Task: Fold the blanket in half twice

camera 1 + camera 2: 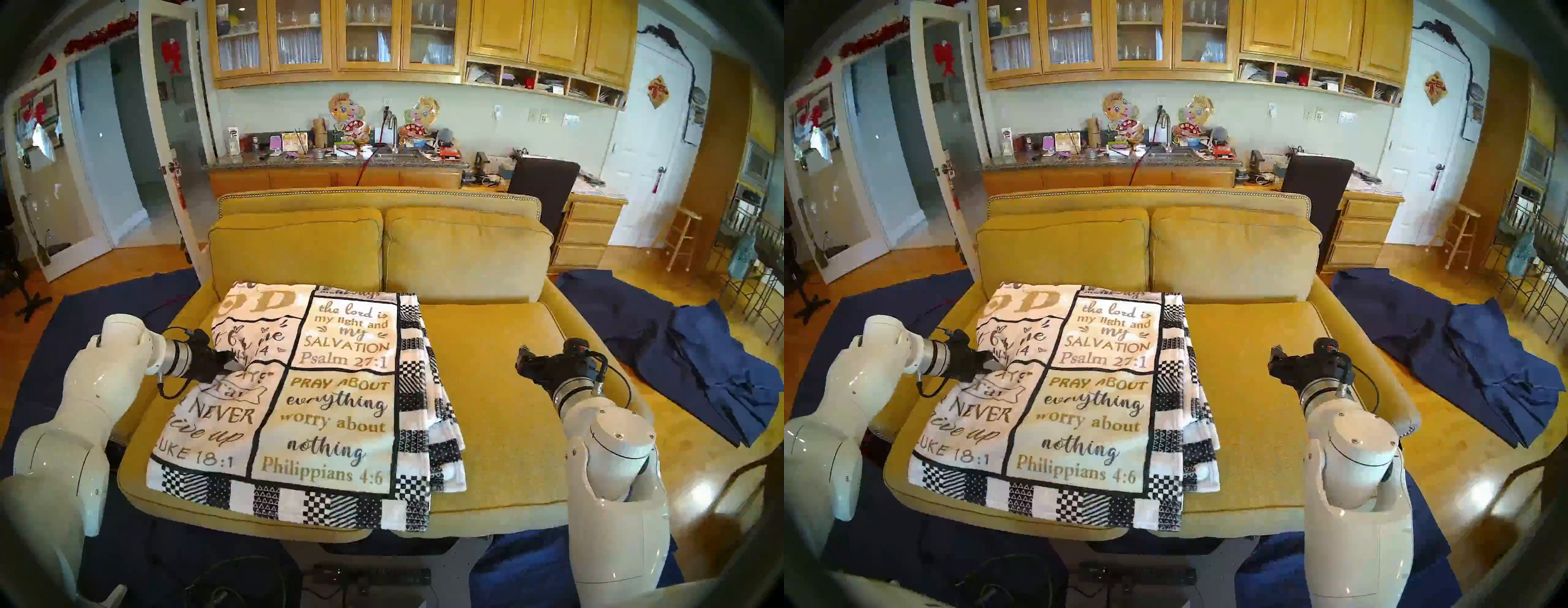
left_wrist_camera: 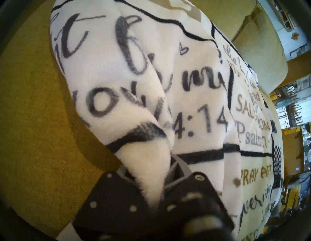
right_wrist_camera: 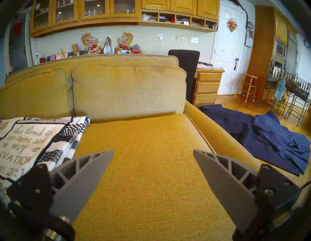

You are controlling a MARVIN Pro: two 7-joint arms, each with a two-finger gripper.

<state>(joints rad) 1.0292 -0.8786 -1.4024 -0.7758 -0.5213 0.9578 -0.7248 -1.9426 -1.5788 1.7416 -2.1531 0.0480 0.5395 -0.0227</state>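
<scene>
Pinching soft fleece blanket, left hand bunches a ridge.

The folded white fleece scripture-printed blanket lies on the yellow fabric sofa's left seat cushion; crumpled navy cloths lie on the floor right of it.

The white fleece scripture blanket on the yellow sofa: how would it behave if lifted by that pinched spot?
The white fleece scripture blanket is probably floppy: it puckers where the left gripper is shut on it. Its stacked layers at the checkered edge would likely slide apart and sag.
</scene>
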